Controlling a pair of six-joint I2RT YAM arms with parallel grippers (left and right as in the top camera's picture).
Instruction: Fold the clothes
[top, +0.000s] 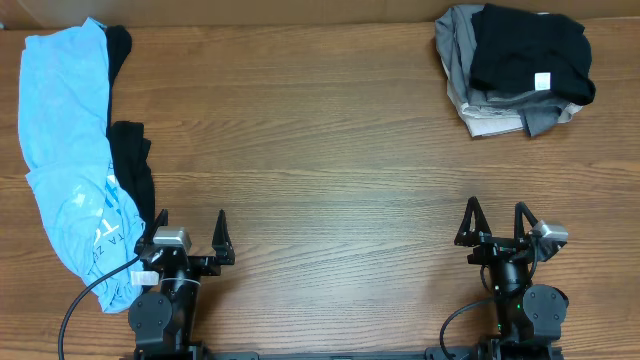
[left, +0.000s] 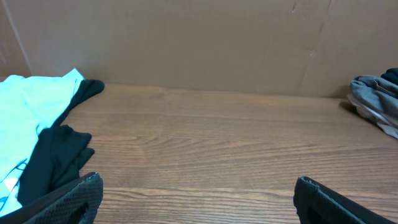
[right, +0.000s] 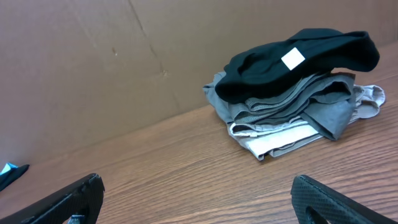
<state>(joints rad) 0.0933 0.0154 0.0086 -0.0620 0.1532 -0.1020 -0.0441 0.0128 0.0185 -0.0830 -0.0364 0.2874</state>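
Observation:
A crumpled light blue shirt (top: 60, 150) lies along the table's left edge, with a black garment (top: 130, 160) beside and partly under it. Both show at the left of the left wrist view, the blue shirt (left: 25, 106) and the black garment (left: 56, 155). A folded stack (top: 515, 70) of grey and white clothes with a black garment on top sits at the far right; it shows in the right wrist view (right: 298, 93). My left gripper (top: 190, 232) is open and empty near the front edge, just right of the blue shirt. My right gripper (top: 497, 222) is open and empty at the front right.
A cardboard wall (left: 199, 43) stands behind the wooden table (top: 320, 170). A black cable (top: 90, 295) runs from the left arm's base at the front left.

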